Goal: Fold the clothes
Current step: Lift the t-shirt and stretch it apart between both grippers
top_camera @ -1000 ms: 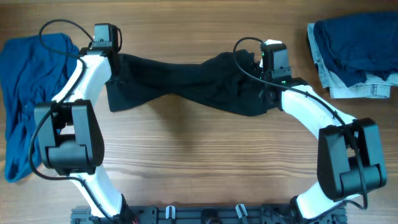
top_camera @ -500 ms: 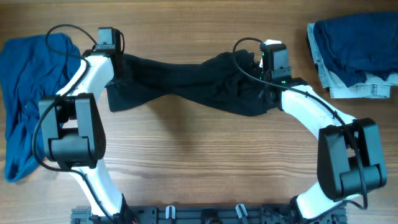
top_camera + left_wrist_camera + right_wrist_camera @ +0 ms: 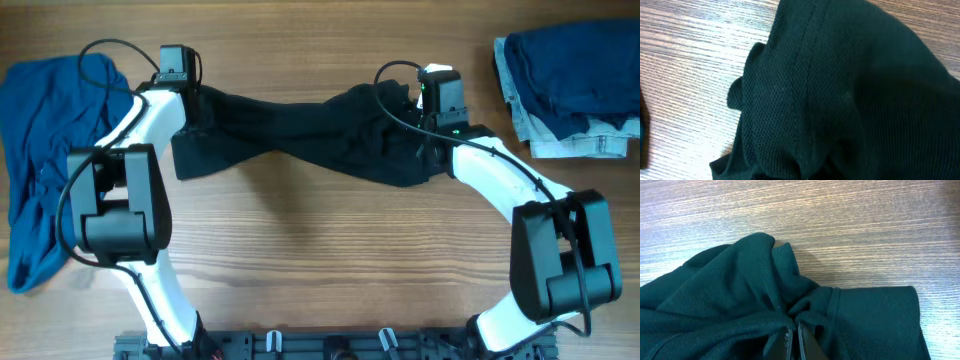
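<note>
**Black shirt strung between two closed grippers**

Overhead: The black shirt (image 3: pixel 300 135) lies on the wooden table (image 3: pixel 300 250). Its long axis runs left to right, it is twisted narrow near the middle, and it is bunched thick at its right end. The left arm rises from the near edge, folds at its dark elbow block, and sends its white forearm up to the shirt's left end. The left gripper (image 3: pixel 186 92) sits at that end under its wrist camera. The right arm mirrors this pose, with its forearm slanting up and inward to the shirt's right end. A bright-blue garment (image 3: pixel 45 170) lies crumpled well to the left of the shirt. A folded pile (image 3: pixel 565 85), with dark navy cloth over pale denim, sits well to the shirt's right. Since a second ago the left elbow block and wrist have shifted slightly towards the shirt, while the right arm and the shirt have not moved.

Left wrist: The shirt's dark knit fills most of the view, and a stitched band runs up along a fold. Wood grain shows to its left. The fingers are hidden under the cloth, so a pinch cannot be confirmed, though the jaws are pressed together.

Right wrist: The right gripper (image 3: pixel 792 341) shows at the bottom edge with its fingers squeezed together. They pinch the shirt where its creases converge. A hemmed edge spreads to the right, and bare table lies beyond.
</note>
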Motion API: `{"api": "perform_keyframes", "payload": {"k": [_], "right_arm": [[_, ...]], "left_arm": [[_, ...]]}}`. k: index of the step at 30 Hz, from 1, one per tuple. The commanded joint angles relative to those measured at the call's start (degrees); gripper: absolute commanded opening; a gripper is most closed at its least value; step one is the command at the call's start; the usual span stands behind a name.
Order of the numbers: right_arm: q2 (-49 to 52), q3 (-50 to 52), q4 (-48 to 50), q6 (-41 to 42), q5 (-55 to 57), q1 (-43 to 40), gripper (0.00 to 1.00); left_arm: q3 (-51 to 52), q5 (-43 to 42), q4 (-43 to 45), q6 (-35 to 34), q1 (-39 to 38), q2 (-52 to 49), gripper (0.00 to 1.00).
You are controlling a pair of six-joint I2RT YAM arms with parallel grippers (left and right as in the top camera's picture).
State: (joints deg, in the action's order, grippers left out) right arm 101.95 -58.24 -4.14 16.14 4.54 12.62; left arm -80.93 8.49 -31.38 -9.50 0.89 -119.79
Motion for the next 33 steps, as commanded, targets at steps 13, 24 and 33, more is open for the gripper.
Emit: {"api": "perform_keyframes", "payload": {"k": [13,24,33], "right_arm": [[-37.7,-0.4,-16.0,-3.0,1.9,-0.3,0.04],[-56.0,-28.8,-43.1,-8.3,3.4,-0.3,0.04],[-56.1,-51.3,-57.7,-8.7,3.1,-0.3,0.04]], "left_arm": [[-3.6,-0.5,-10.1,-3.4,0.6,41.4,0.04],[-7.7,-3.1,-10.8,-3.4,0.5,72.9,0.04],[-9.6,-9.4,-16.5,-3.5,0.5,79.4,0.04]]}}
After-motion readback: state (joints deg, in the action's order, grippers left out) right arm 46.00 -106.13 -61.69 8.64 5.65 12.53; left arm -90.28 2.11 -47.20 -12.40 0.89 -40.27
